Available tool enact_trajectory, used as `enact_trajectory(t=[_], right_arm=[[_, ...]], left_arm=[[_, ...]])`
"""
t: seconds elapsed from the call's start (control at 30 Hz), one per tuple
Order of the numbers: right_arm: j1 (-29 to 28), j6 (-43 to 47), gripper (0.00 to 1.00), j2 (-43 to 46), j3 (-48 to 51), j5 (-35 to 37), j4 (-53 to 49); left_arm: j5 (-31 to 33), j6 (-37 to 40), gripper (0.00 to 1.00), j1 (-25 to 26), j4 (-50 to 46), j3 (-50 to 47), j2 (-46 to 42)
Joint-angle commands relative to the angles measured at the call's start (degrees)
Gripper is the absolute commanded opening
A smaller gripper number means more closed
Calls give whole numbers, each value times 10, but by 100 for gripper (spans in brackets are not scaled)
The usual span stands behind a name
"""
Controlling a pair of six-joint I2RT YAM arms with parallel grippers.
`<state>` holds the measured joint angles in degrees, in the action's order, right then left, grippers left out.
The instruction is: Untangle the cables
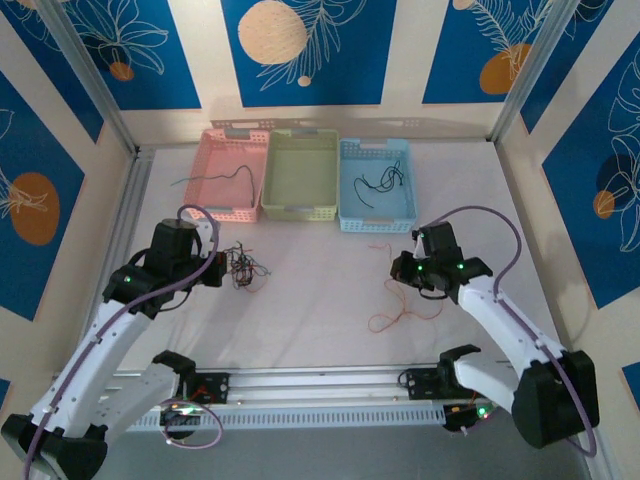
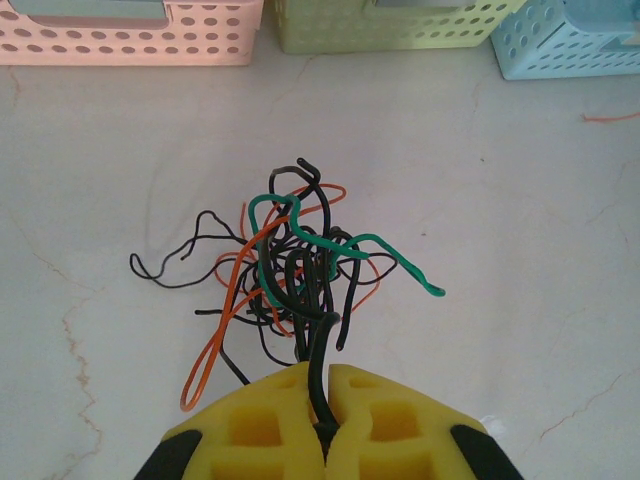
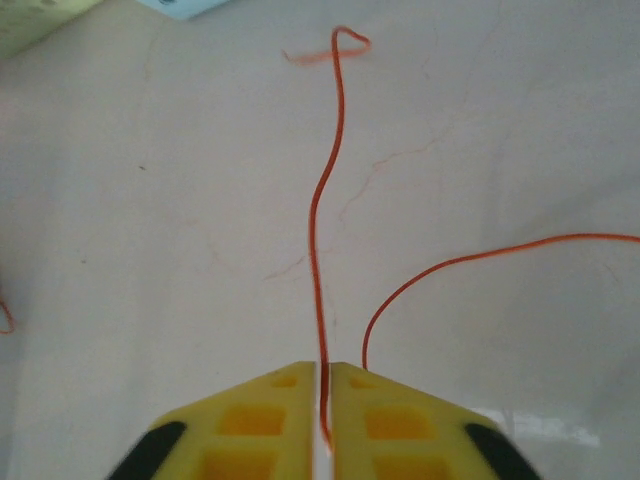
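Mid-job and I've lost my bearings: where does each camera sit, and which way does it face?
Top external: above, behind the arms, looking down at table and baskets; arms, left gripper, right gripper show.
Left wrist: on the left arm, facing the baskets across the tangle; left gripper shut on a black cable.
Right wrist: low over the table, looking along the orange cable; right gripper straddling it.
Shared: top and left wrist both show tangle and baskets.

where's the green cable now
In the left wrist view, the green cable loops across the tangle ahead of the left gripper, on the left side of the table before the pink basket.
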<state>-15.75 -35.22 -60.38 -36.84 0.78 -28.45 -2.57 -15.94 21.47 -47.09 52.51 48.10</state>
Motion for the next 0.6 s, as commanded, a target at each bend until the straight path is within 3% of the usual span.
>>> enact_trajectory(t=[0.0,0.13,0.57], right_arm=[[4,0,21,-23,-1,-24,27],[3,0,31,-31,5,-25,21],[-21,11,48,-63,27,-49,9]], left_arm=[[-6,7,0,-5,9,-5,-7],[-5,7,0,-5,9,-6,-7],[-8,7,0,-5,9,-7,-4]])
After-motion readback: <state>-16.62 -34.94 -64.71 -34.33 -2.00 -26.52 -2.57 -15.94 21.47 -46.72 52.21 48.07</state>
